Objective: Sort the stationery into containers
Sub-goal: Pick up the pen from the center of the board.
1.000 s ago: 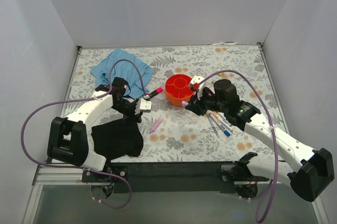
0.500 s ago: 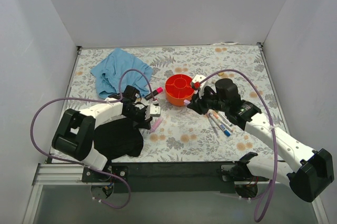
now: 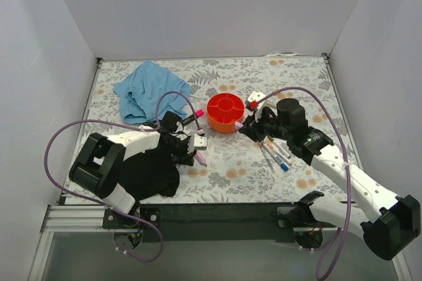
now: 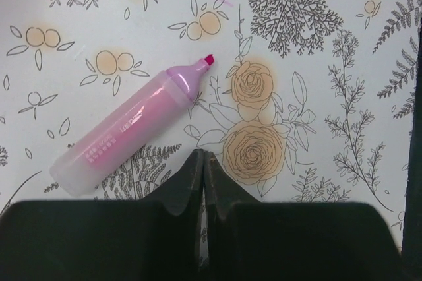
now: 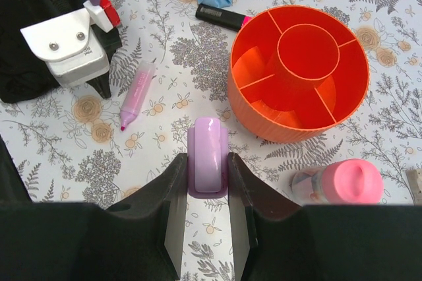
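Left gripper (image 4: 203,157): jaws pressed together, just beside the uncapped pink highlighter (image 4: 132,132). Right gripper (image 5: 208,162): pinching the highlighter's lilac cap (image 5: 208,149), its lower end hidden between the fingers, near-right of the orange bowl (image 5: 264,119).

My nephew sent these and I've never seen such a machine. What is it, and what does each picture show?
Two robot arms bolted at the near edge of a flowered table. The wide picture comes from a fixed camera above them; the other two from a camera on each wrist. On the table: an orange divided bowl, a blue cloth, a black cloth, thin markers, a pink bottle. The right claw is shut on a lilac highlighter cap. The left claw is shut, empty, beside a pink highlighter.
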Available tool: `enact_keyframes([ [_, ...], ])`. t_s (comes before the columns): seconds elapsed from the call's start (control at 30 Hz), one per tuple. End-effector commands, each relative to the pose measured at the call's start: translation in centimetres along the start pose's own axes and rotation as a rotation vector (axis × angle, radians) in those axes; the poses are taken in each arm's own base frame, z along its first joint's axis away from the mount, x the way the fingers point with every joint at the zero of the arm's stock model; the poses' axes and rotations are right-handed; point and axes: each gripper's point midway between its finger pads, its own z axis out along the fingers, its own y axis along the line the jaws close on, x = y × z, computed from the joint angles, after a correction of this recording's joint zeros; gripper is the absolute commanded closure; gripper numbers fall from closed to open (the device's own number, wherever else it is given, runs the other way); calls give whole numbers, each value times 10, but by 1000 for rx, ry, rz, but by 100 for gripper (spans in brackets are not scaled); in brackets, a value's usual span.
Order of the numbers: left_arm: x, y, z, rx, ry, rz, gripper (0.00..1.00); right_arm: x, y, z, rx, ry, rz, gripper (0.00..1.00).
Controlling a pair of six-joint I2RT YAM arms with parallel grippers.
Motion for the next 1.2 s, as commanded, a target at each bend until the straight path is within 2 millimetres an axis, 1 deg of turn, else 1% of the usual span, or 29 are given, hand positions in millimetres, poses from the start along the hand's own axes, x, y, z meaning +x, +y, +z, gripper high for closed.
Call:
enact_keyframes([
  [0.0,-10,-7,11,20,-9,17,100,-2,-3,-6,19,-26,-3,99],
  [0.1,-23,-7,13,18,-17,26,100,1,-5,-7,24,-22,3,99],
  [0.13,-29,-5,10,6,-26,35,95,1,-6,-7,28,-22,5,99],
  [0.17,-33,-8,5,13,-24,39,91,1,-6,-8,32,-24,4,99],
  [0.2,-44,-6,-2,2,-34,62,87,1,-7,-9,34,-23,3,99],
  [0.23,-56,-6,-15,-21,-49,117,79,3,-9,-10,39,-22,8,99],
  [0.27,-57,-14,-24,-6,-34,132,76,2,-9,-11,41,-25,8,99],
  [0.3,-62,-14,-32,-17,-40,166,72,3,-9,-11,37,-21,8,99],
  [0.33,-78,-13,-48,-66,-68,226,66,5,-9,-12,39,-22,12,99],
  [0.4,-89,-3,-65,-139,-97,298,60,5,-8,-13,34,-22,13,99],
  [0.47,-90,8,-70,-188,-74,374,52,9,-9,-13,35,-14,21,99],
  [0.5,-84,12,-69,-187,-55,378,50,9,-10,-14,39,-14,23,99],
  [0.53,-86,17,-71,-186,-48,383,49,11,-9,-13,35,-9,25,99],
  [0.57,-73,18,-60,-127,-15,335,34,12,-9,-12,32,-4,29,99],
  [0.6,-70,22,-58,-104,-12,323,31,12,-9,-11,29,-3,31,99],
  [0.63,-67,25,-56,-76,-7,308,31,13,-9,-10,24,0,33,99],
  [0.67,-72,28,-58,-53,-9,304,30,13,-9,-9,22,0,33,99],
  [0.7,-65,36,-51,-21,6,290,30,12,-9,-9,21,-2,35,99],
  [0.73,-63,41,-50,-12,13,296,30,12,-9,-9,21,-1,36,99],
  [0.77,-65,49,-53,-23,19,311,30,11,-9,-9,22,-2,36,99],
  [0.8,-60,56,-50,-25,29,320,31,13,-10,-9,24,3,35,99],
  [0.87,-57,65,-50,-38,47,358,34,13,-11,-10,31,1,37,99],
  [0.9,-51,67,-49,-36,67,368,36,16,-11,-10,31,7,39,99],
  [0.97,-45,67,-47,-27,77,389,40,17,-12,-10,35,6,41,99],
  [1.0,-37,64,-45,-13,87,382,41,19,-13,-10,38,9,43,99],
  [1.07,-34,62,-42,-11,86,397,41,21,-14,-9,40,12,46,99],
  [1.1,-27,57,-37,1,86,385,41,21,-16,-9,44,11,45,99],
  [1.17,-27,59,-34,-13,71,395,42,22,-17,-8,49,12,49,99],
])
